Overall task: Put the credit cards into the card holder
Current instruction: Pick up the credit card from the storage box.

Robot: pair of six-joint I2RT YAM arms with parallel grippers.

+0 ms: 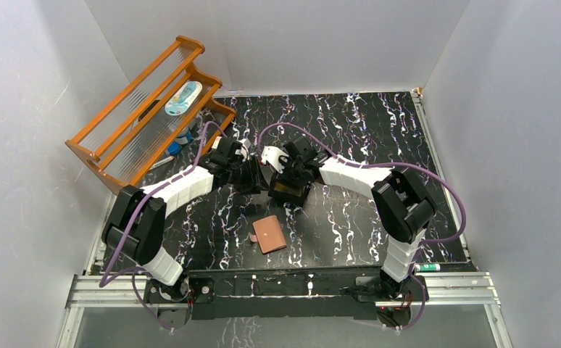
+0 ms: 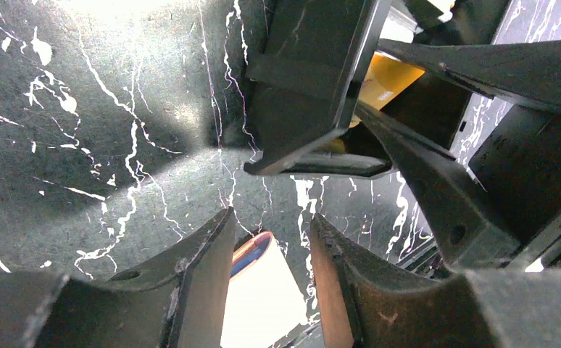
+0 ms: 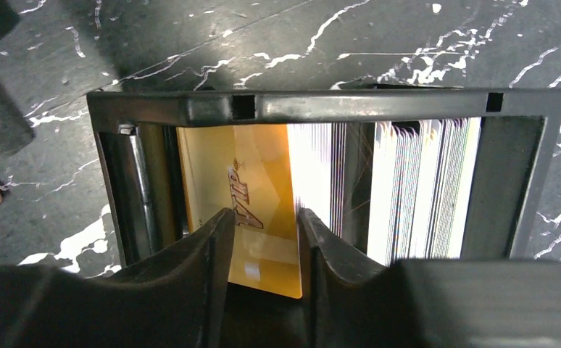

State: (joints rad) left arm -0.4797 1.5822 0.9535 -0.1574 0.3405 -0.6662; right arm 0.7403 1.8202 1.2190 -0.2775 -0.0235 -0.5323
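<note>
The black slotted tray [image 1: 290, 191] stands mid-table between both grippers, packed with upright credit cards [image 3: 415, 188]. One gold card [image 3: 252, 174] leans at the tray's left end. My right gripper [image 3: 264, 212] is lowered into the tray [image 3: 335, 106], its fingers apart on either side of that gold card's near edge. It looks open, not clamped. My left gripper [image 2: 272, 214] hovers just left of the tray [image 2: 306, 80], open with nothing between its fingers. The salmon card holder [image 1: 269, 233] lies folded on the table nearer the arm bases. It shows overexposed between the left fingers [image 2: 263, 297].
An orange wooden rack [image 1: 143, 112] leans at the back left, with a white-and-blue item [image 1: 183, 98] on it and small objects beneath. White walls enclose the table. A pen-like item [image 1: 428, 267] lies by the right arm's base.
</note>
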